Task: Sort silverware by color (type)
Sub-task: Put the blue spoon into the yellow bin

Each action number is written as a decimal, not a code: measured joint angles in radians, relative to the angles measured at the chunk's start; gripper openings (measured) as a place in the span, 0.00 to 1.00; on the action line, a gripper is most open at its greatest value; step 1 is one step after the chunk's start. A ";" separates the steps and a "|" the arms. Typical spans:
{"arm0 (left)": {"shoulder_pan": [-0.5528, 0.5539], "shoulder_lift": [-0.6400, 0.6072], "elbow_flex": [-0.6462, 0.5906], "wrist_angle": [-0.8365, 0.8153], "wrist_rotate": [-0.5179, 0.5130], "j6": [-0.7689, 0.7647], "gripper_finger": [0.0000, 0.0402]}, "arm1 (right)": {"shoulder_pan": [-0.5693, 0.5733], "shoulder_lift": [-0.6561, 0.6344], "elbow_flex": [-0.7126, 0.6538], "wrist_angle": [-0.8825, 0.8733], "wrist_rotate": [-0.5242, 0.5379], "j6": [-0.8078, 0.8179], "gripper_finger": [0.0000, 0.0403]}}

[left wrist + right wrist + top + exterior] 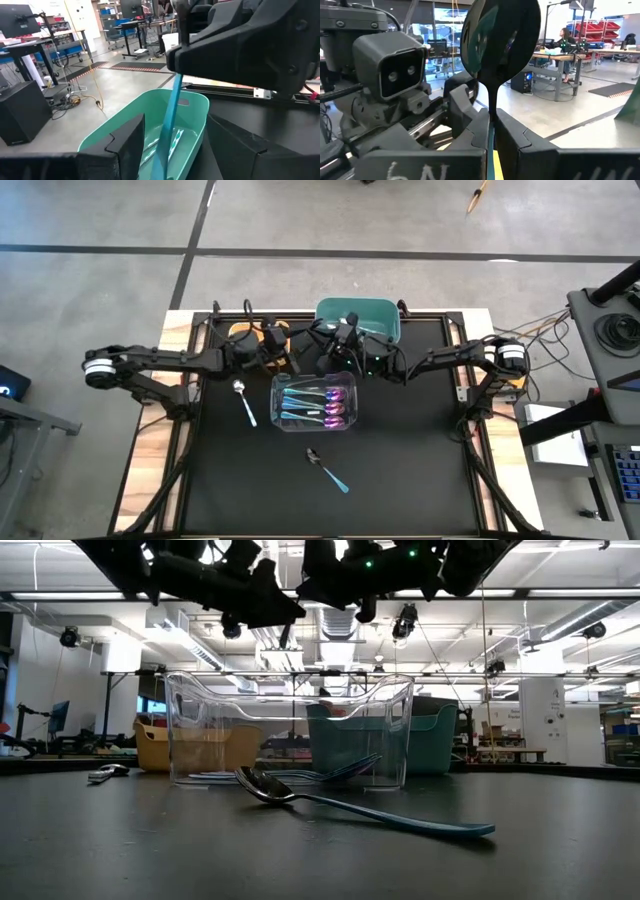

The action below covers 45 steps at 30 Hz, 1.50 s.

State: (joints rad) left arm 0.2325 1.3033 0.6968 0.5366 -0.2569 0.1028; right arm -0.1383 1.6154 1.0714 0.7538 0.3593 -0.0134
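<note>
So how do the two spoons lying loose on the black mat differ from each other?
The spoon at the left has a shiny silver bowl; the spoon nearer the front edge has a dark bowl. The silver one lies beside the clear bin, just left of it; the dark one lies well in front of the bin, alone. Both have thin light-blue handles, lie flat with their bowls toward the bins, and are untouched by either gripper.

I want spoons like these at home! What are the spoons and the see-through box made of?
The loose spoon looks like polished metal: its dark bowl mirrors the ceiling lights. Its blue handle may be coated or plastic; I can't tell which. The clear bin looks like glossy plastic, since the room shows through its walls. The right gripper is shut on a black spoon, whose bowl is mirror-shiny too, so likely metal.
</note>
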 joint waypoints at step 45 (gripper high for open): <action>-0.014 -0.305 0.001 -0.491 0.084 -0.090 0.00 | 0.000 -0.120 0.001 -0.344 0.000 -0.045 0.40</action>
State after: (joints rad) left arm 0.2188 0.9981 0.6975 0.0458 -0.1730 0.0130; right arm -0.1381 1.4954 1.0721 0.4099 0.3589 -0.0580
